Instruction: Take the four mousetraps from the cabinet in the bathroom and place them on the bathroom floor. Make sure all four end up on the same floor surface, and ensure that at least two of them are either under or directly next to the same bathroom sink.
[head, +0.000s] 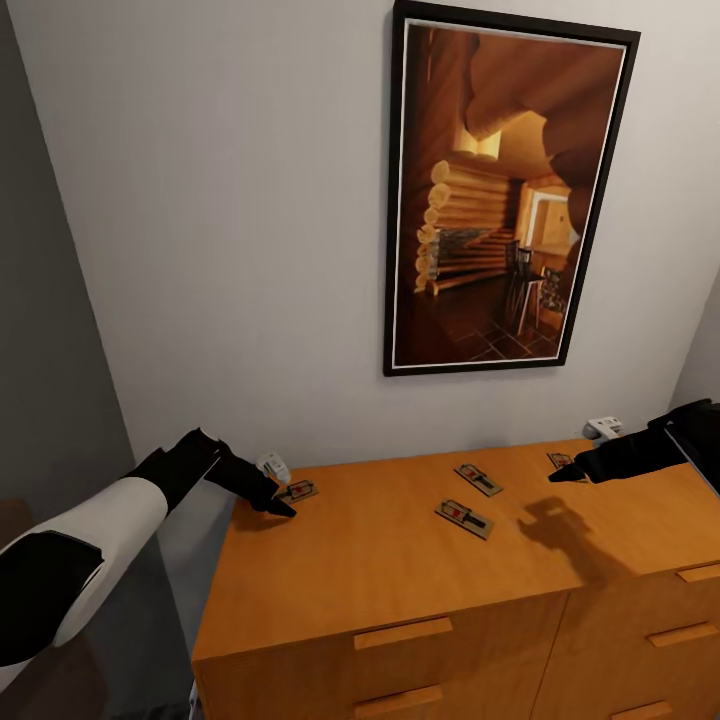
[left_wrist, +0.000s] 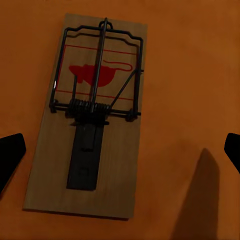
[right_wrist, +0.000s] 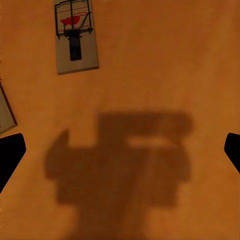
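While the left gripper (head: 285, 508) hangs wide open and empty over the nearest mousetrap (left_wrist: 92, 112) on the cabinet (head: 370, 570) top, the board looks light, stiff and flat (grip its long edges). The right gripper (head: 556, 476) is open, empty too.

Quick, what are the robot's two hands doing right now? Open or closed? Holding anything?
Left gripper: open, empty, over a mousetrap.
Right gripper: open, empty, above the cabinet.

Dim warm light, soft render, blocky arm shadow on the cabinet (head: 400, 570) top; edges slightly blurred
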